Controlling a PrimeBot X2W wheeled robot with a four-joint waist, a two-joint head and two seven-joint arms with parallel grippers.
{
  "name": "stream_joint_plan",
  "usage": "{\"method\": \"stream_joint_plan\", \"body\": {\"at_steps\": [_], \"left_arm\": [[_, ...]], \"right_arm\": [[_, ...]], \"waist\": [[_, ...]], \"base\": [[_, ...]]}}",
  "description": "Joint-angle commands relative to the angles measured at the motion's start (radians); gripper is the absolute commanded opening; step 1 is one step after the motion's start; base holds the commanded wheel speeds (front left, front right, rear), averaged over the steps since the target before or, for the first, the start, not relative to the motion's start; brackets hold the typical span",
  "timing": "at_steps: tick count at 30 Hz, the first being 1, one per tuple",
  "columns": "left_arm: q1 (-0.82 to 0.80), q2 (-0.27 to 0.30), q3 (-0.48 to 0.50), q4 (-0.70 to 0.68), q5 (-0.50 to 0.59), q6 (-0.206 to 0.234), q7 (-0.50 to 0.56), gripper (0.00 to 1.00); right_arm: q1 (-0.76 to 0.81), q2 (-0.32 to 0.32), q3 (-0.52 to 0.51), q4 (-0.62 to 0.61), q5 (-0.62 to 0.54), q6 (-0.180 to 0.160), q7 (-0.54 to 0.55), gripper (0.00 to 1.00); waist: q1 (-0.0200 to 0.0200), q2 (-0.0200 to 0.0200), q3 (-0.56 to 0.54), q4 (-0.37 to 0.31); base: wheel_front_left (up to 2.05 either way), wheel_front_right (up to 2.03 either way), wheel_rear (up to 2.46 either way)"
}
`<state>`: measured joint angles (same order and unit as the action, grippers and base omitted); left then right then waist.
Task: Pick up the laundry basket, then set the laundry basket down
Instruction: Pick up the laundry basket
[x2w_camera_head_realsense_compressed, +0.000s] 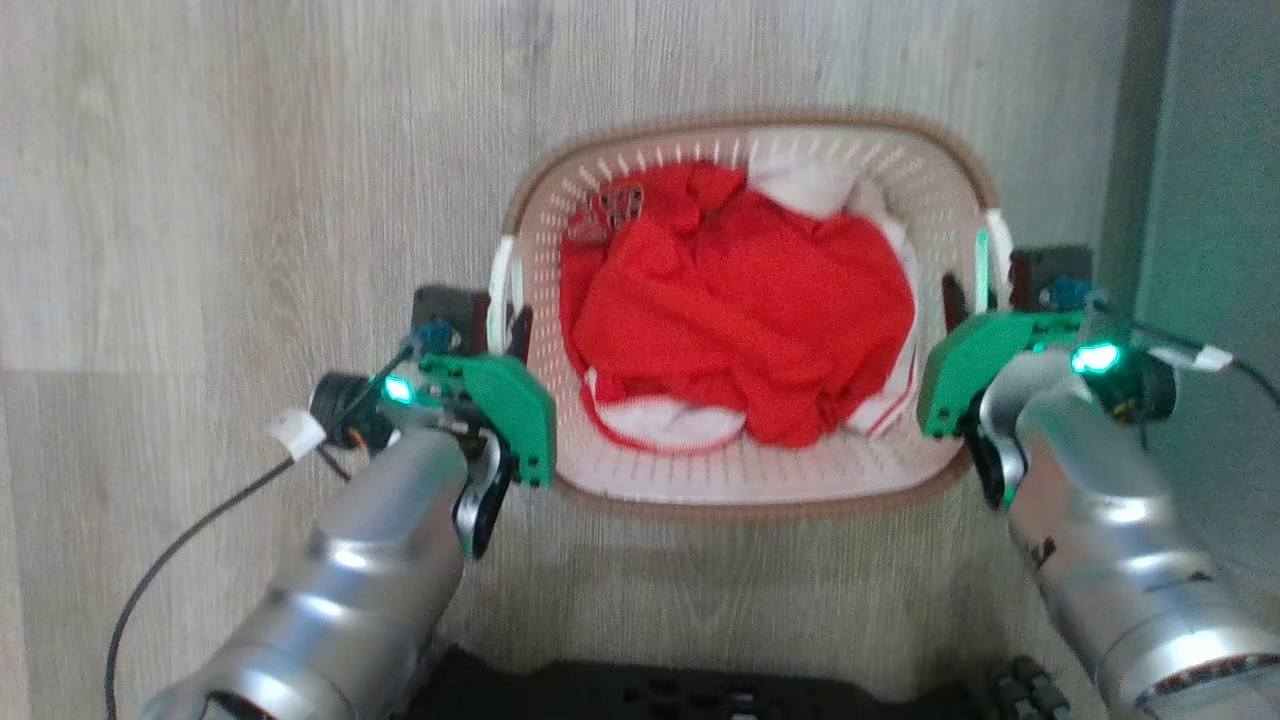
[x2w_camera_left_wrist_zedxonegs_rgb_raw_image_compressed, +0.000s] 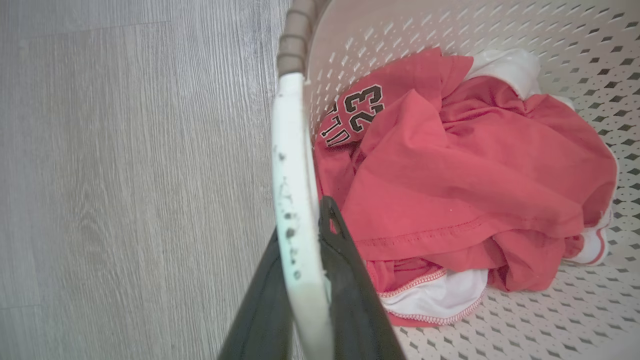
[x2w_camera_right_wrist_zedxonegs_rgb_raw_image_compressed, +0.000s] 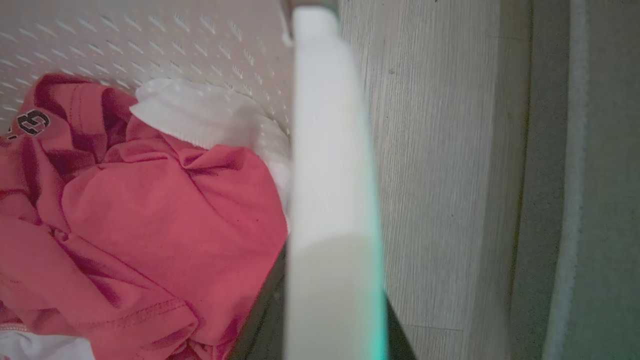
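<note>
The left fingers (x2w_camera_left_wrist_zedxonegs_rgb_raw_image_compressed: 352, 280) and right fingers (x2w_camera_right_wrist_zedxonegs_rgb_raw_image_compressed: 262, 320) each pinch a side handle. Over the wood floor (x2w_camera_head_realsense_compressed: 250, 200), the laundry basket (x2w_camera_head_realsense_compressed: 750, 475) lies between them, long axis arm to arm, equally near both, holding red and white clothes (x2w_camera_head_realsense_compressed: 740, 320). The left handle (x2w_camera_left_wrist_zedxonegs_rgb_raw_image_compressed: 295, 190) and right handle (x2w_camera_right_wrist_zedxonegs_rgb_raw_image_compressed: 330, 165) are both gripped.

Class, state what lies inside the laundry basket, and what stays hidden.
Crumpled red clothes and white clothes fill the laundry basket; whatever lies beneath them is covered.
</note>
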<state>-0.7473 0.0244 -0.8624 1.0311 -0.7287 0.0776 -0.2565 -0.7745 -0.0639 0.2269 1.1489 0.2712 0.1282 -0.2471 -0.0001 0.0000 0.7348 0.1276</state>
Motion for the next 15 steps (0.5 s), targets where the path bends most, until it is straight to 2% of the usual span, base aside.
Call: {"method": "stream_joint_plan", "body": {"at_steps": [1,7,15], "left_arm": [[0.031,0.026,0.004,0.008,-0.006,-0.007,-0.005,0.0],[0.087,0.026,-0.062,0.071,-0.076,-0.038,0.025,0.0],[0.154,0.026,-0.121,0.126,-0.141,-0.056,0.074,0.0]], "right_arm": [[0.062,0.014,0.036,0.005,0.01,0.003,0.004,0.0],[0.115,0.014,0.139,0.048,0.126,0.003,0.089,0.0],[0.186,0.014,0.248,0.048,0.258,0.003,0.153,0.0]], "waist": [[0.0001,0.0,-0.057,-0.006],[0.0001,0.0,-0.181,-0.012],[0.0001,0.0,-0.337,-0.017]], "base": [[0.0,0.0,0.0],[0.0,0.0,0.0],[0.0,0.0,0.0]]}}
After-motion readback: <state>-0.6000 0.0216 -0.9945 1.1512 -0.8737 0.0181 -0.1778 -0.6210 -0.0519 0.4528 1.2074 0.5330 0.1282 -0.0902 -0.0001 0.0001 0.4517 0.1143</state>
